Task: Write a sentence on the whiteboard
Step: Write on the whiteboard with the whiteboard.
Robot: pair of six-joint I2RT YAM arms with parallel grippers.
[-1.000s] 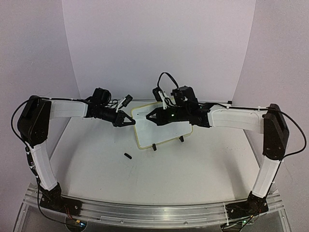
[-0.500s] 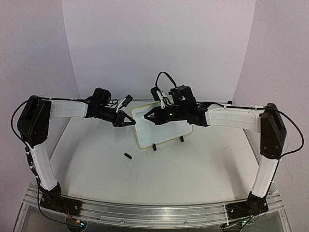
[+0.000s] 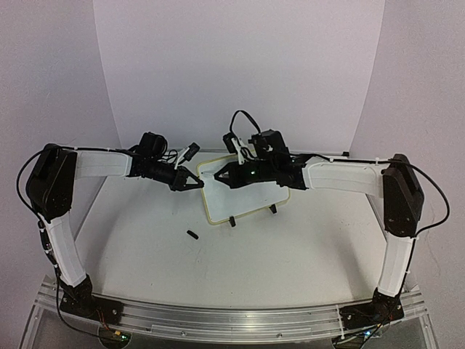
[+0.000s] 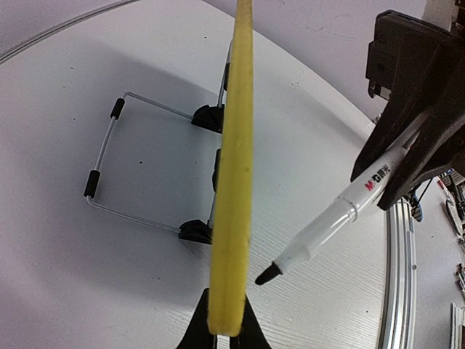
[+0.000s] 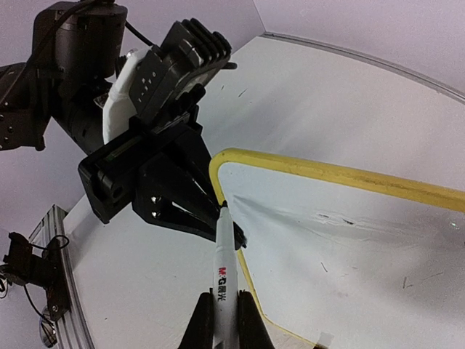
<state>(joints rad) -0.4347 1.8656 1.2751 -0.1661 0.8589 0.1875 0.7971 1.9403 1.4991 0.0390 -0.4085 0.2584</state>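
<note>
The whiteboard (image 3: 251, 198) stands upright on its clip feet at the table's middle. Its face shows only faint smudges, and no sentence is visible. My left gripper (image 3: 200, 183) is shut on the board's left rim. In the left wrist view (image 4: 226, 299) the pale yellow rim (image 4: 234, 145) runs edge-on between the fingers. My right gripper (image 3: 221, 174) is shut on a white marker (image 5: 224, 265). The uncapped black tip (image 4: 267, 275) is at the board's upper left corner, a little off the face. The right wrist view shows the gripper (image 5: 224, 307) and the board (image 5: 349, 247).
A small black marker cap (image 3: 192, 234) lies on the table in front of the board's left side. The wire stand (image 4: 105, 163) and two black clip feet (image 4: 196, 231) are behind the board. A metal rail (image 3: 232, 320) runs along the near edge.
My right arm has moved a little to the left, carrying the marker tip toward the board's upper left corner. The left gripper and the board have not moved.
</note>
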